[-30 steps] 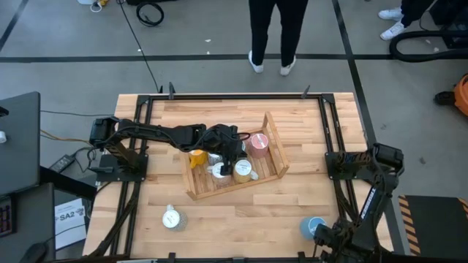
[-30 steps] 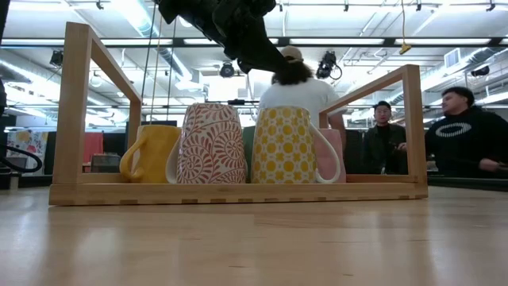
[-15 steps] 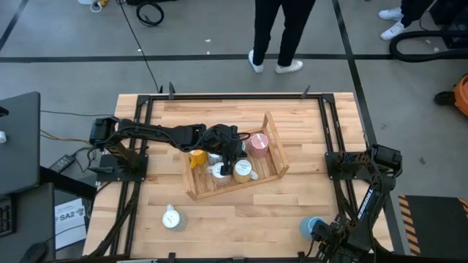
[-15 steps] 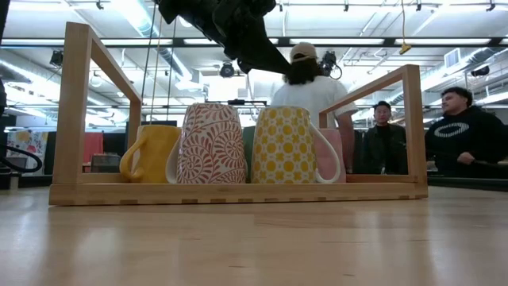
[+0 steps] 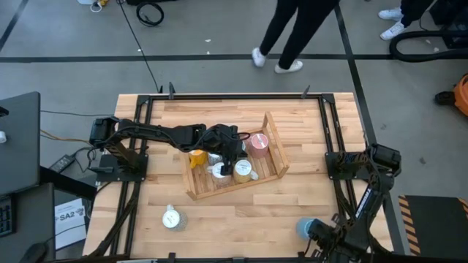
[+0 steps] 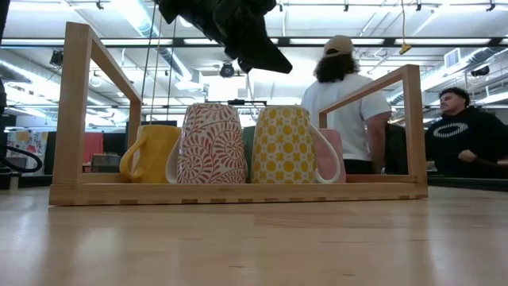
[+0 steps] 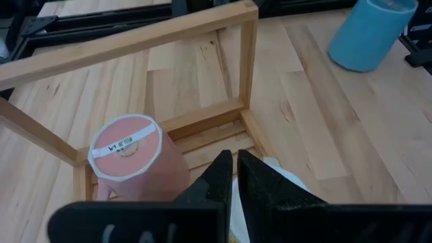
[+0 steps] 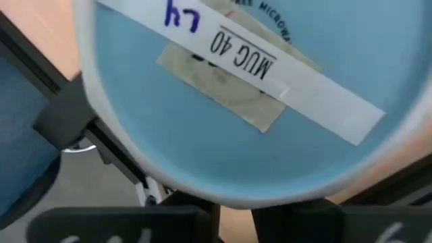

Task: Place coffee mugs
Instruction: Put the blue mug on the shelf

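Observation:
A wooden tray (image 5: 272,126) in the middle of the table holds several upside-down coffee mugs: orange (image 6: 149,152), red-patterned (image 6: 211,143), yellow-patterned (image 6: 284,144) and pink (image 7: 128,152). My left gripper (image 7: 234,169) hangs shut above them, touching nothing. A blue mug (image 5: 306,228) stands upside down near the table's near right corner, its labelled base (image 8: 256,88) filling the right wrist view. My right gripper (image 8: 235,216) points down at its side, shut. A white mug (image 5: 172,218) stands upside down at the near left. My right gripper comes from above, fingers pointing down, and is shut at the side of the blue mug just below its upturned base (image 8: 223,192). The mug's own body hides the place of contact, so the part held cannot be told. The mug stands on the table.
The tray's tall end frames (image 6: 79,111) rise above the mugs. Black rails (image 5: 219,95) edge the table. Bare wood lies between the tray and the near edge. People stand and walk beyond the far edge.
My right gripper has shut beside the blue mug, which has slid a little toward the table's left. A person behind the table has walked toward the right.

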Tool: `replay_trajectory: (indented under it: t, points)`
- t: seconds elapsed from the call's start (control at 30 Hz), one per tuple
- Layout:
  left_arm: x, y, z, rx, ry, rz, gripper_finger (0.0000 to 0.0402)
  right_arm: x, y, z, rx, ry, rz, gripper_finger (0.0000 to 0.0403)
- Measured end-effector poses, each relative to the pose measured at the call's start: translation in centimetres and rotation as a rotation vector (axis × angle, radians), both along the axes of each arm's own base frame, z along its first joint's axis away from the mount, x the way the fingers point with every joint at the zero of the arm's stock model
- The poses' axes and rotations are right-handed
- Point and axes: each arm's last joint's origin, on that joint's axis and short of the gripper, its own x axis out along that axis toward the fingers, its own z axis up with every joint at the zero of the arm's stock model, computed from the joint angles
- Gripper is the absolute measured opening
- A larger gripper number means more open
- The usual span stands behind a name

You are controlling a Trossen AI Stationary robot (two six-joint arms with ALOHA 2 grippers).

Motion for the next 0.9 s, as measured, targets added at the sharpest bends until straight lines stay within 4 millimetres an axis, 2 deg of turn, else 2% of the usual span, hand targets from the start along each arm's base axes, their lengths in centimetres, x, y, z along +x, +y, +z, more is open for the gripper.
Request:
replay_trajectory:
  t: [0.23,0.47,0.9]
  points:
    - [0.4,-0.9,0.6,0.0,-0.08,-0.022,0.0029,0.8,-0.3,0.0,-0.004,-0.018,-0.024,0.0058]
    - [0.7,-2.5,1.2,-0.011,-0.149,-0.049,0.0024,2.3,-1.1,0.1,-0.037,-0.09,-0.07,0.0066]
    - [-0.4,-5.6,-0.3,-0.007,0.021,-0.127,0.0014,5.7,-3.3,0.1,-0.131,-0.22,-0.172,0.006]
